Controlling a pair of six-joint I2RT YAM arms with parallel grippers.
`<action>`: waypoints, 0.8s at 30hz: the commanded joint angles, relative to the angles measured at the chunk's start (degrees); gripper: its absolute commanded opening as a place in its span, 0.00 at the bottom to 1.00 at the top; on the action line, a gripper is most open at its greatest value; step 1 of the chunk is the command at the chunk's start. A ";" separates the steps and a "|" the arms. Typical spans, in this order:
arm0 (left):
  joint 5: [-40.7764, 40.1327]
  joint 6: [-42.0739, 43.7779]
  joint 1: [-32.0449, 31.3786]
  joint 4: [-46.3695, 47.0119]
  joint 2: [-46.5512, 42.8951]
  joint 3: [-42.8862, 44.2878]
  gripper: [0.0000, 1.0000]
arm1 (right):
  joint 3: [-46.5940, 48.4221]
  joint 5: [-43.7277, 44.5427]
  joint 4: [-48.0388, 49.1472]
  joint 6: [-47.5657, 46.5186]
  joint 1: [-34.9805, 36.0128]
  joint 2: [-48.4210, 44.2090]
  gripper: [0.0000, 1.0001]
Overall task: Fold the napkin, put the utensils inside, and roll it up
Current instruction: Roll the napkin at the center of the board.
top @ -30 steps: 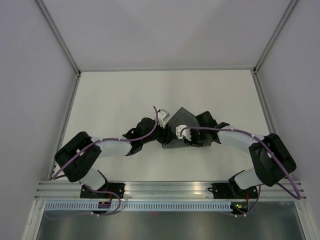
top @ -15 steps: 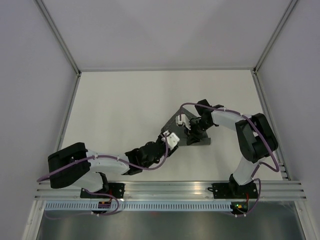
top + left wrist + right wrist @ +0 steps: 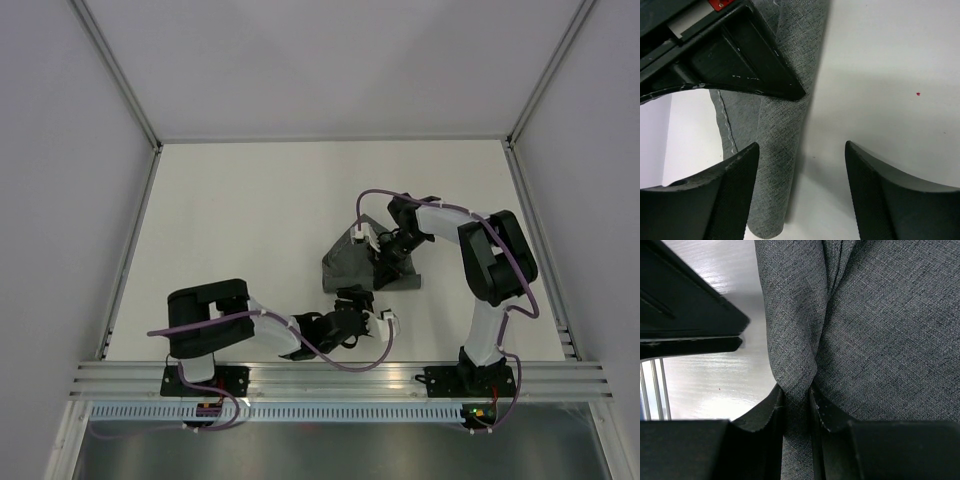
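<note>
The dark grey napkin (image 3: 350, 265) lies bunched and partly rolled in the middle of the table. My right gripper (image 3: 388, 252) sits on its right part, and in the right wrist view it (image 3: 797, 392) is shut on a pinched fold of the napkin (image 3: 880, 315). My left gripper (image 3: 352, 298) hovers just off the napkin's near edge. Seen from the left wrist, it (image 3: 801, 144) is open, with a rolled end of the napkin (image 3: 785, 130) lying beside its left finger (image 3: 715, 200), not gripped. The utensils are hidden.
White table (image 3: 230, 220) bounded by grey walls and a metal rail (image 3: 330, 375) at the near edge. The right arm's black gripper body (image 3: 740, 55) fills the upper left of the left wrist view, close over the napkin.
My left gripper has drawn back from the napkin toward the near edge and its jaws have widened. The right arm has stayed over the napkin, turning its wrist, and its grip has held.
</note>
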 commanded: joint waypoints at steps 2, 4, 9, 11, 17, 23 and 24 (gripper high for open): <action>0.13 8.39 1.47 8.26 3.29 1.92 0.78 | -2.03 6.06 -1.31 -3.89 0.32 5.60 0.07; 1.18 8.31 2.61 7.59 4.52 2.53 0.80 | -1.50 6.06 -1.66 -3.89 0.23 6.21 0.07; 4.86 6.12 5.34 3.37 5.85 3.76 0.77 | -0.45 6.06 -2.54 -3.98 -0.30 7.53 0.07; 7.40 5.50 6.04 -0.04 5.94 4.55 0.72 | -0.10 5.88 -3.06 -4.15 -0.47 7.98 0.07; 11.98 1.28 7.54 -6.92 7.25 6.66 0.44 | 1.05 5.53 -4.30 -4.68 -0.74 9.03 0.07; 15.76 -4.34 8.68 -11.93 7.43 7.89 0.18 | 1.92 5.27 -5.35 -4.68 -0.74 9.65 0.08; 16.47 -6.00 8.85 -12.37 7.43 7.89 0.16 | 2.01 5.18 -5.44 -4.59 -0.82 9.56 0.08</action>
